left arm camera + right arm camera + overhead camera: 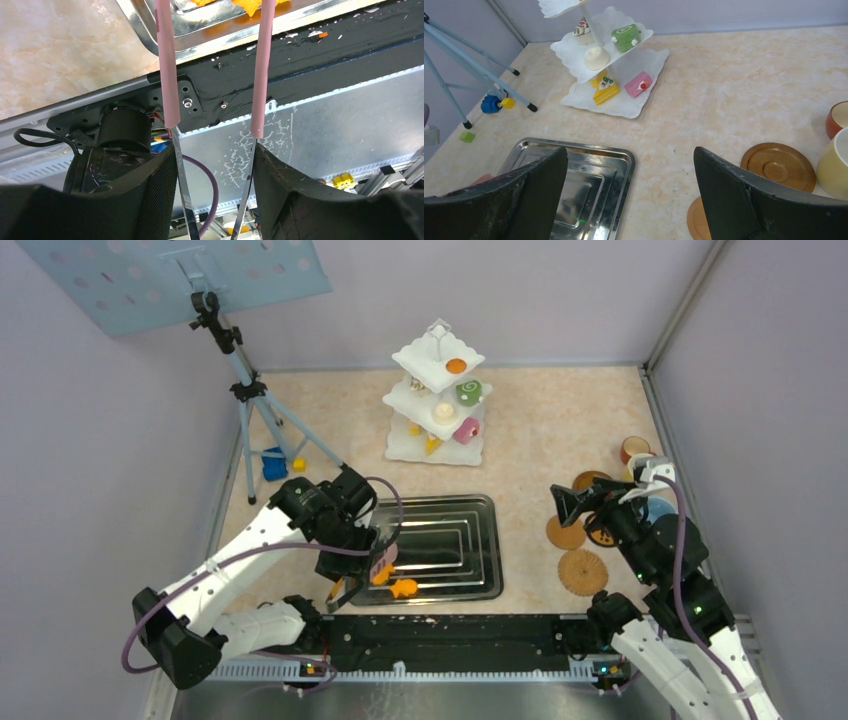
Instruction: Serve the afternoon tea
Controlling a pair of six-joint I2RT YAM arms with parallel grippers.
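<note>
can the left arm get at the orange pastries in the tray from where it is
Probably yes. The left gripper holds the pink tongs with their arms spread, tips right by the orange pastries at the steel tray's near edge, and nothing lies between.

Bare tabletop [560,440] between tray [490,540] and stand [425,358]; tripod [250,400] blocks far left; coasters [582,571] seemingly crowd right.

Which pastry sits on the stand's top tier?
The orange pastry, alone up there; the green swirl, cream, pink and yellow ones sit lower.
</note>
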